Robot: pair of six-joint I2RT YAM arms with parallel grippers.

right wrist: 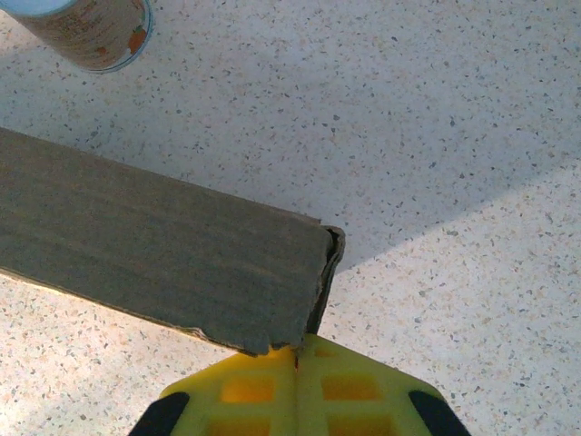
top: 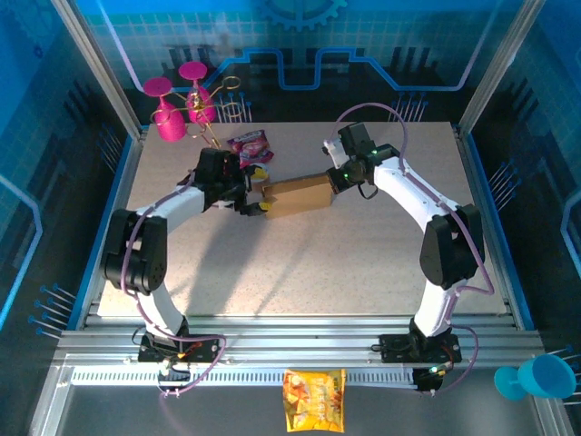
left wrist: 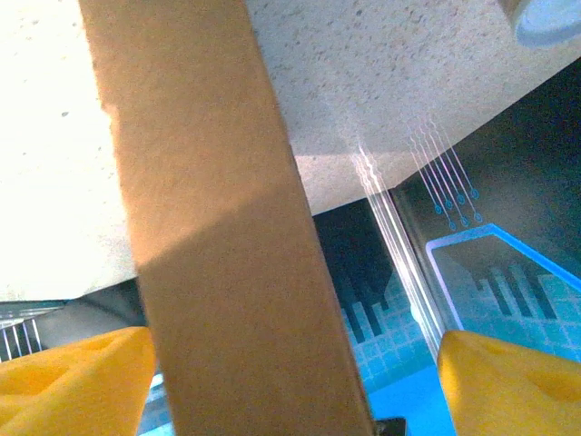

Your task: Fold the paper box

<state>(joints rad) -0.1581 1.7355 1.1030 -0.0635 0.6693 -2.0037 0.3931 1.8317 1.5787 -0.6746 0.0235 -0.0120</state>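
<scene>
So, the paper box (top: 295, 195) sits between our two grippers: right gripper (right wrist: 297, 356) pinched shut on its end corner, left gripper (left wrist: 292, 368) spread wide with a panel standing between its fingers. We'd centre that panel before closing, so the fold doesn't skew.

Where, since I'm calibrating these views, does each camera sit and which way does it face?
Top external: above and behind the bases, looking down on the table; both arms show, left end effector and right end effector at opposite ends of the paper box.
Left wrist: on that arm, looking past its spread yellow fingers along a box panel between them.
Right wrist: on that arm, looking down over its closed fingers at a box corner.
Both wrist views share the box and speckled table.
</scene>
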